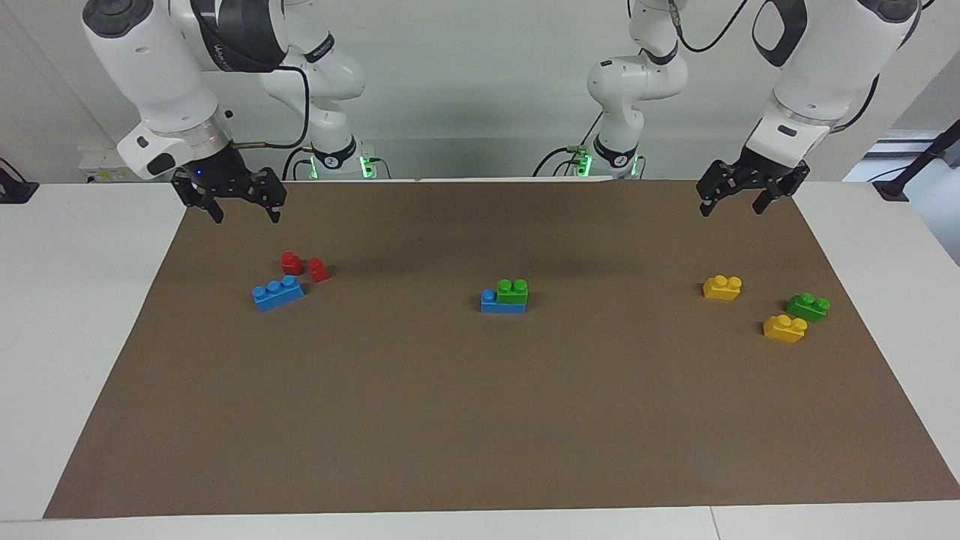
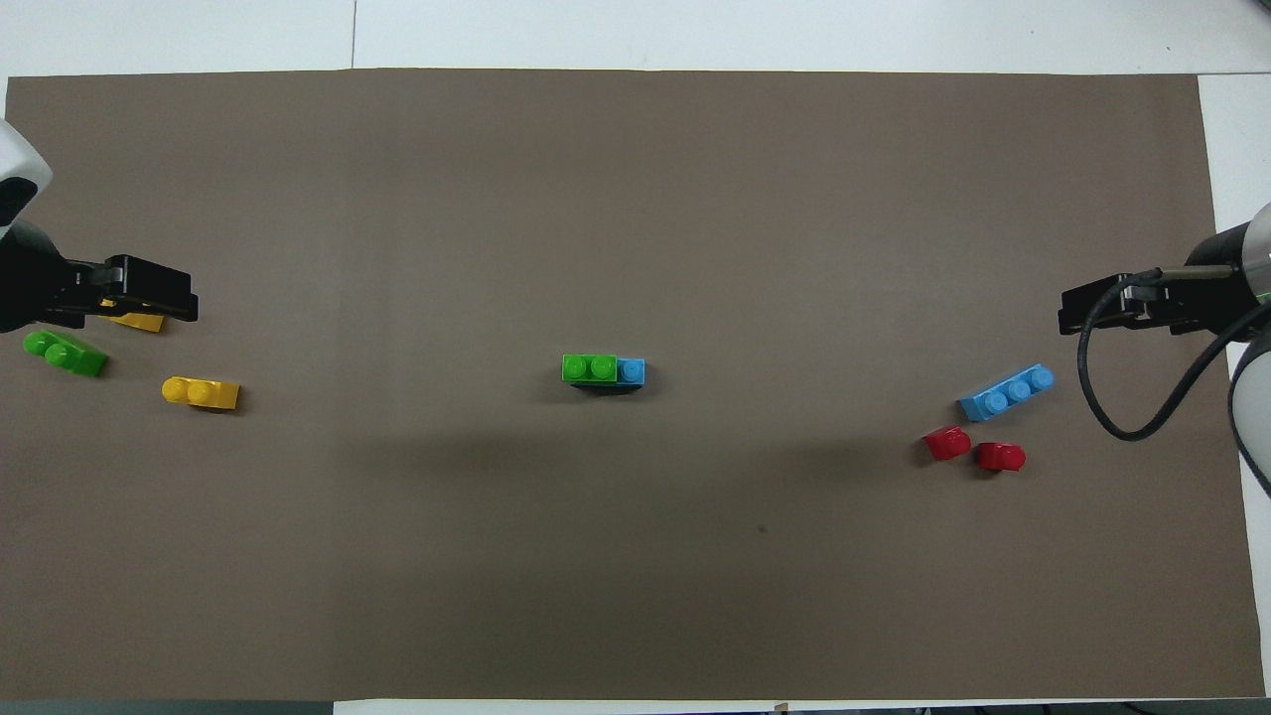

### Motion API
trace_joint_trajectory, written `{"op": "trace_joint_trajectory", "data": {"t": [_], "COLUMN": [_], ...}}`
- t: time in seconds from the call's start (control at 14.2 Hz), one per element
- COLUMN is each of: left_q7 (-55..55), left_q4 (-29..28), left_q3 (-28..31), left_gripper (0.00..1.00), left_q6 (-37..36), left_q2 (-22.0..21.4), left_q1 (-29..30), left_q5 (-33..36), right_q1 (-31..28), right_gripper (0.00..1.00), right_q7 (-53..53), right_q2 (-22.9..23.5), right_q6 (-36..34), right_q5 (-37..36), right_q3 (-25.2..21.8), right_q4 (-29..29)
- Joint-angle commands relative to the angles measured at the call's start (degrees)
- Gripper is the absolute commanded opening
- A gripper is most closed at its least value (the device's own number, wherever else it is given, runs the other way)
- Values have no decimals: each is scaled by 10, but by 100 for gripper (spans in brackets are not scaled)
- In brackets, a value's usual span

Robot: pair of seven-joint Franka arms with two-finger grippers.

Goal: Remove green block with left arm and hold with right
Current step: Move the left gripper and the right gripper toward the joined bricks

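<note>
The green block (image 1: 513, 291) is a bright green two-stud brick stacked on a blue three-stud brick (image 1: 491, 302) at the middle of the brown mat. The pair also shows in the overhead view, green block (image 2: 589, 368) on the blue brick (image 2: 632, 371). My left gripper (image 1: 733, 210) is open and empty, raised over the left arm's end of the mat, apart from the stack; in the overhead view it (image 2: 184, 303) covers part of a yellow brick. My right gripper (image 1: 247, 217) is open and empty, raised over the right arm's end (image 2: 1070, 316).
A deeper green two-stud brick (image 1: 808, 306) and two yellow bricks (image 1: 722, 287) (image 1: 784, 328) lie at the left arm's end. A loose blue three-stud brick (image 1: 278, 292) and two red bricks (image 1: 292, 262) (image 1: 319, 270) lie at the right arm's end.
</note>
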Motion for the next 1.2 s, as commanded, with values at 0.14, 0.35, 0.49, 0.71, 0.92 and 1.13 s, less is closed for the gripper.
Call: {"op": "trace_joint_trajectory", "data": {"t": [0.14, 0.35, 0.49, 0.71, 0.92, 1.13], "left_q7": [8, 7, 6, -7, -98, -217], "left_q4": [-23, -23, -23, -25, -50, -87], "left_q3": [-1, -1, -1, -2, -5, -5], "left_gripper": [100, 100, 100, 100, 100, 100], "left_q6": [13, 13, 17, 20, 51, 80], "left_q2": [-18, -18, -18, -18, -28, -43], "left_q1": [7, 7, 6, 2, -6, -35], "left_q5": [-11, -11, -11, -11, -12, -12], "right_q1": [-7, -6, -2, 18, 40, 71], "right_gripper": [100, 100, 100, 100, 100, 100], "right_q7": [-12, -10, 29, 194, 374, 572], "right_q2": [-3, -15, -16, -14, -4, 21], "right_q6": [1, -14, -12, -5, 28, 56], "right_q5": [-11, -3, -1, 1, 50, 111], "right_q3": [5, 6, 6, 15, 16, 16], "right_q4": [0, -9, -13, -20, -35, -33]}}
